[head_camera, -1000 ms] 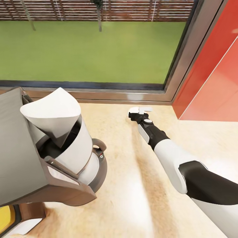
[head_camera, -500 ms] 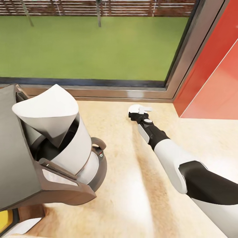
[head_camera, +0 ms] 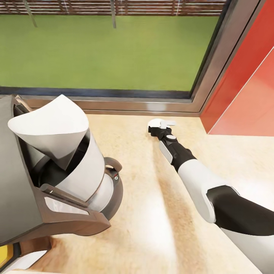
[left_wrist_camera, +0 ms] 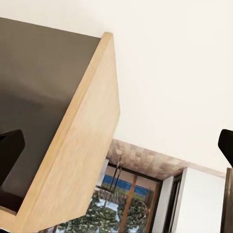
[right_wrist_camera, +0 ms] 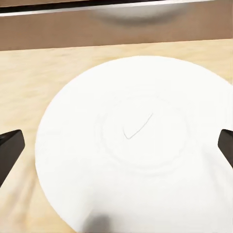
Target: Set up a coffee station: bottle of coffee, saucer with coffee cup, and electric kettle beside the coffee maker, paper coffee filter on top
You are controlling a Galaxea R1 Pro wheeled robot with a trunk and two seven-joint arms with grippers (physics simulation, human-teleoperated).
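Observation:
The coffee maker (head_camera: 23, 182) stands at the left of the kitchen countertop (head_camera: 152, 220), with the white paper coffee filter (head_camera: 53, 121) sitting as a cone in its top. The saucer (head_camera: 156, 122) lies flat on the countertop near the window sill. My right gripper (head_camera: 159, 129) reaches out over the saucer's near edge. In the right wrist view the saucer (right_wrist_camera: 136, 141) spreads wide below the open right gripper (right_wrist_camera: 116, 145), its dark fingertips (right_wrist_camera: 9, 150) far apart on either side. My left gripper (left_wrist_camera: 116, 153) is open and holds nothing.
A large window (head_camera: 106, 53) with a metal sill (head_camera: 133, 106) runs behind the countertop, and a red wall panel (head_camera: 247, 83) closes the right side. A yellow object (head_camera: 7, 249) peeks out below the coffee maker. The left wrist view faces a wood-edged panel (left_wrist_camera: 77, 145).
The head view has shifted a little, so the coffee maker sits further left in the picture. My right gripper has hardly moved over the saucer and its wrist has turned a bit.

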